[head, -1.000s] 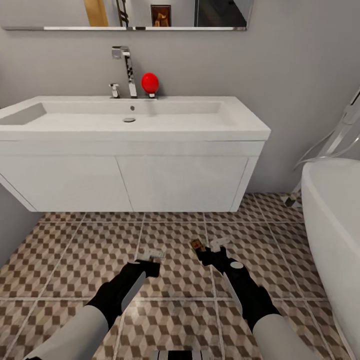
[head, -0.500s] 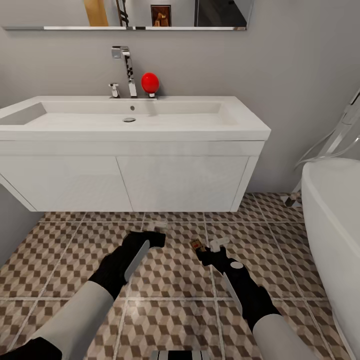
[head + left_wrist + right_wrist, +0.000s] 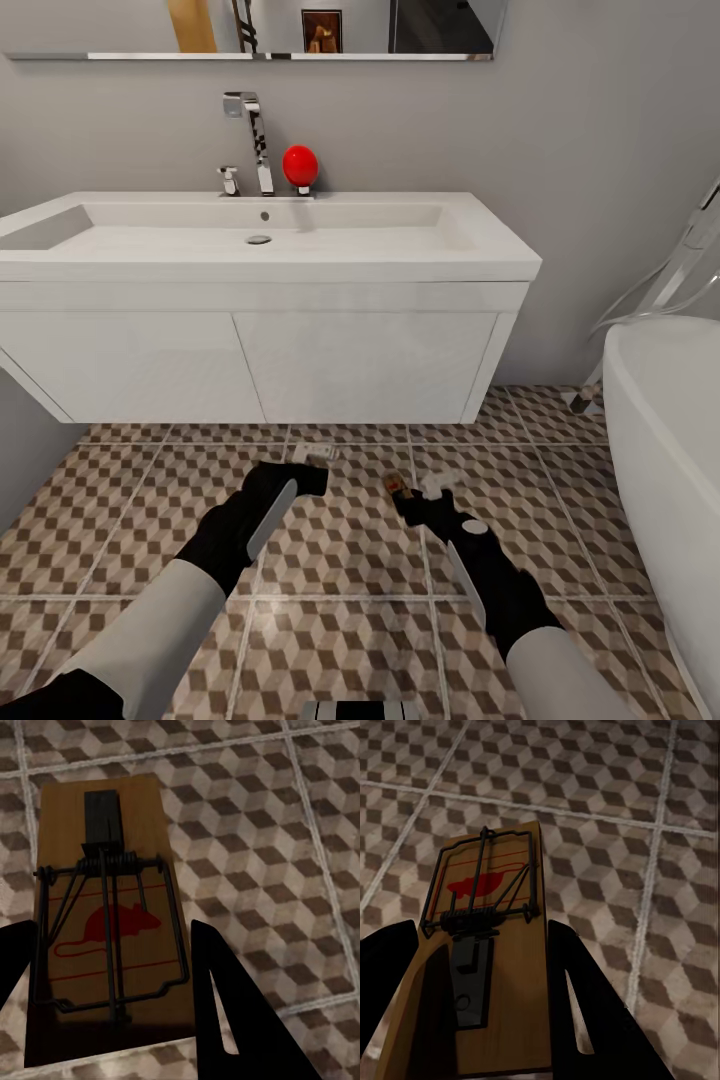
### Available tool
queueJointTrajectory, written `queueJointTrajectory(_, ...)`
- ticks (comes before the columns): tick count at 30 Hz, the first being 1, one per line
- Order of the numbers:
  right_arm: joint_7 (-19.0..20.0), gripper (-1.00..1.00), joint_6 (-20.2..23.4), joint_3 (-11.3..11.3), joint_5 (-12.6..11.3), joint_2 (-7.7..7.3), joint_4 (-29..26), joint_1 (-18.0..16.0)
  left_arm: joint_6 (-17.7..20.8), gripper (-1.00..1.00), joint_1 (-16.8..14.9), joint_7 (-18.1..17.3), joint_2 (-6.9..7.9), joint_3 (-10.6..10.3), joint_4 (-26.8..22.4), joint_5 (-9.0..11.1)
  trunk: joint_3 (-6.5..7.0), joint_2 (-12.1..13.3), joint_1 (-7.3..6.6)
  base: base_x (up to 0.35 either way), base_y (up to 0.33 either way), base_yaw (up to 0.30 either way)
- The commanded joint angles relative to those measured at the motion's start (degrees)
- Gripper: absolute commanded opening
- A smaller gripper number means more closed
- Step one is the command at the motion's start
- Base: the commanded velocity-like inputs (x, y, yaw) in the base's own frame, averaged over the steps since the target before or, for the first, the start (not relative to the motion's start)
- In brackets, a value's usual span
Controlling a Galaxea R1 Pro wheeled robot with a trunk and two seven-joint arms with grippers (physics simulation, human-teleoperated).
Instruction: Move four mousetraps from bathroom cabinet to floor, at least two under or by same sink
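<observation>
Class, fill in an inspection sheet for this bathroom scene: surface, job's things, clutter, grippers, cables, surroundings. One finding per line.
Surface: tiled floor with a brown, beige and white cube pattern.
Job's things: one mousetrap between the left gripper's fingers, another mousetrap between the right gripper's fingers; both above the floor in front of the sink.
Clutter: nothing seen on the floor.
Grippers: left gripper and right gripper each shut on a trap.
Cables: nothing seen.
Surroundings: faucet, red ball, mirror, bathtub.

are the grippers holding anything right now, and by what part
Each holds a mousetrap by its long side edges: the left gripper grips one at the end with the red mouse print, the right gripper grips another at its plain end.
</observation>
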Motion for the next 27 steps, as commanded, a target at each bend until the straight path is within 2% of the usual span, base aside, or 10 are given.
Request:
queueJointTrajectory(1,0.3,-1.00,0.3,-0.1,0.6,0.04,-0.4,0.0,0.5,-1.00,0.0,0.5,0.04,-0.1,-0.1,0.4,-0.05,0.0,-0.01,0.000,0.000,0.000)
queueJointTrajectory(7,0.3,-1.00,0.5,0.0,0.6,0.09,-2.5,0.0,2.8,-1.00,0.0,0.5,-0.02,-0.1,-0.1,0.4,-0.23,0.0,-0.01,0.000,0.000,0.000)
queueJointTrajectory(27,0.3,-1.00,0.7,-0.1,0.6,0.06,-4.9,0.0,3.0,-1.00,0.0,0.5,0.24,-0.1,-0.1,0.3,-5.57,-8.0,4.38,0.000,0.000,0.000)
